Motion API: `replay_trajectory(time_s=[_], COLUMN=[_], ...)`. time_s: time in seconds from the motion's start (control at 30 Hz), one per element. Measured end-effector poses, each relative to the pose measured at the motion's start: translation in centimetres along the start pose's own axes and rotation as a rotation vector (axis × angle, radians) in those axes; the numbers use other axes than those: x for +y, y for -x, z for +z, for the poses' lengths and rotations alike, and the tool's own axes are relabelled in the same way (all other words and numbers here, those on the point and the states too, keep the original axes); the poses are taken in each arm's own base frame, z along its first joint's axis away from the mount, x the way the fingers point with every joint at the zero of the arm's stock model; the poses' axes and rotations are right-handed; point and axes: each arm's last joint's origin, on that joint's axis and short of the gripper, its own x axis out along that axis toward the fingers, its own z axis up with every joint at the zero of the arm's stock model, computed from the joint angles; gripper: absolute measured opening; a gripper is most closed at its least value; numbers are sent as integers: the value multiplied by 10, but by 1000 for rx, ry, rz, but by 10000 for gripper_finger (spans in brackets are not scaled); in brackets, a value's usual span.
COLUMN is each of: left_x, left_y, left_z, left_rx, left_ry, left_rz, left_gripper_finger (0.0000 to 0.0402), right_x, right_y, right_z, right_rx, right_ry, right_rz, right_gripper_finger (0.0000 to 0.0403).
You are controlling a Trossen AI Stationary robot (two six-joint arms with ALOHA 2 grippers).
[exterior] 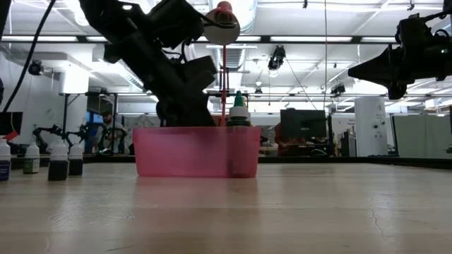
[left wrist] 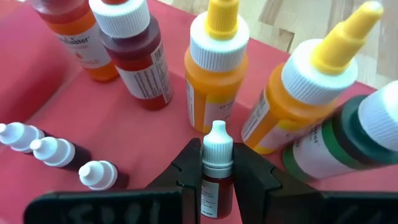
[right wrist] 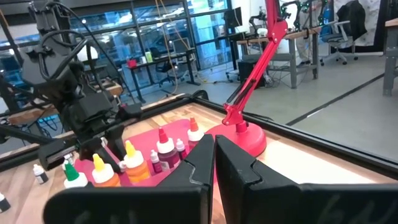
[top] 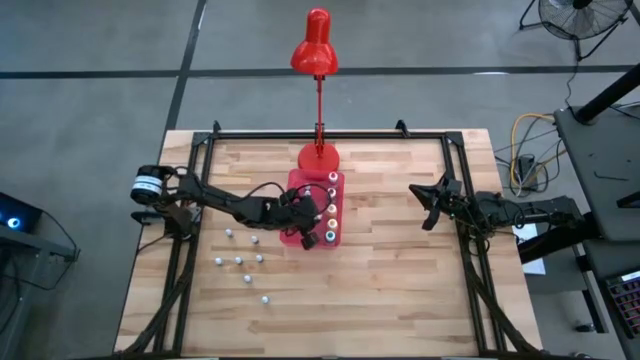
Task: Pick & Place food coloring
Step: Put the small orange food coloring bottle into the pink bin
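1. The left gripper (left wrist: 217, 186) hung over the red tray (top: 297, 183), near its centre in the overhead view, fingers nearly closed and clamped on a small bottle (left wrist: 217, 163) of dark red colouring.
2. The grip sat on the whitish cap, one finger (left wrist: 182, 180) on each side, leaving only its tip clear above the fingers (a sensible hold, I judged, since the cap end is narrow and would slip).
3. The bottle's long axis ran up between the fingers, cap end pointing away from the wrist camera; whether it was truly vertical to the table I could not tell.
4. In the tray, five big bottles (top: 331, 208) stood in a row along one side, caps up: red-orange, dark red, two yellow-orange, and green (tips mostly yellow or white in the wrist view).
5. Three small bottles (left wrist: 53, 152) stood close together on the tray floor near the held one; I judged it was meant to go beside them.
6. More loose bottles (top: 240, 262) stood upright on the table by the left arm, well apart from the tray, not yet collected.
7. The right gripper (right wrist: 214, 163) was shut on nothing, waiting at the table's right side.
8. A lamp (top: 316, 60) stood just behind the tray.
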Motion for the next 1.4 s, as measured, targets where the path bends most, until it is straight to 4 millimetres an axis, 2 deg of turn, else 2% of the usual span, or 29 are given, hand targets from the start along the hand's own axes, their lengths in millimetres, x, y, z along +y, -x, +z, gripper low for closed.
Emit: replay_trajectory(time_s=[0.47,0.77,1.4], left_x=[13,21,30], left_y=[-5,-6,-10], left_z=[-10,-17,-25], left_rx=[-132,-153,-125], left_ry=[62,156,162], left_rz=[-3,121,119], left_gripper_finger=[39,39,39], right_x=[0,0,0], right_y=[0,0,0], right_z=[0,0,0], right_rx=[0,0,0], right_ry=[0,0,0], right_rz=[0,0,-1], right_gripper_finger=[9,9,9])
